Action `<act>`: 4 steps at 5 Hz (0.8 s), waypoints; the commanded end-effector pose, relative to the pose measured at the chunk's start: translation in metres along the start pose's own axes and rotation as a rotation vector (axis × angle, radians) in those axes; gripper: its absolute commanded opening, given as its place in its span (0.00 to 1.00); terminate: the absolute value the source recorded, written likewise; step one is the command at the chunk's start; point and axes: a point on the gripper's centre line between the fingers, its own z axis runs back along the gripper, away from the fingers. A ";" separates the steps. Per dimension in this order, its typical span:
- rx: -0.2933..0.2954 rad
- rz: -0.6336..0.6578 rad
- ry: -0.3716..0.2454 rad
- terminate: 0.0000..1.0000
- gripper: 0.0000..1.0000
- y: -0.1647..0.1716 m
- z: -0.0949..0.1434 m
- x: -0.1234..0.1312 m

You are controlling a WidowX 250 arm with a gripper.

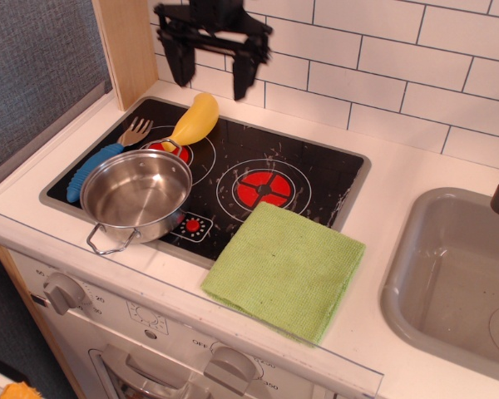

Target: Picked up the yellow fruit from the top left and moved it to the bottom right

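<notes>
Closest to you, along the front face of the toy stove, you see the white control knobs [64, 292], and just above them the counter's front edge. Take the black cooktop [316, 170] as your landmark: the green cloth [287, 270] lies at its front right corner, with its far edge overlapping the cooktop's rim and the rest spread on the white counter [416, 166]. On the front left of the cooktop sits the steel pan [136, 197], empty, its wire handle pointing toward you over the cooktop's front rim. Behind the pan, along the cooktop's left side, you find the blue-handled fork [105, 155] with its tan tines pointing away from you. The red burner [263, 189] marks the cooktop's right half, bare, just beyond the cloth. The yellow fruit [193, 121] lies at the cooktop's back left, slanted, its narrow end down against the pan's far rim and its plump end toward the wall; nothing is gripping it. To the right of the cooktop, well apart, the grey sink [449, 274] is set into the counter. Farthest from you, your gripper [211, 60] hangs above the cooktop's back left edge in front of the tiled wall [382, 58], its two black fingers [244, 71] spread wide and empty, directly above the fruit and clear of it.
</notes>
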 end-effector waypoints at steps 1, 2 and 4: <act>0.031 0.069 -0.007 0.00 1.00 0.033 -0.025 0.027; -0.009 0.099 0.034 0.00 1.00 0.037 -0.051 0.025; -0.027 0.127 0.080 0.00 1.00 0.036 -0.079 0.020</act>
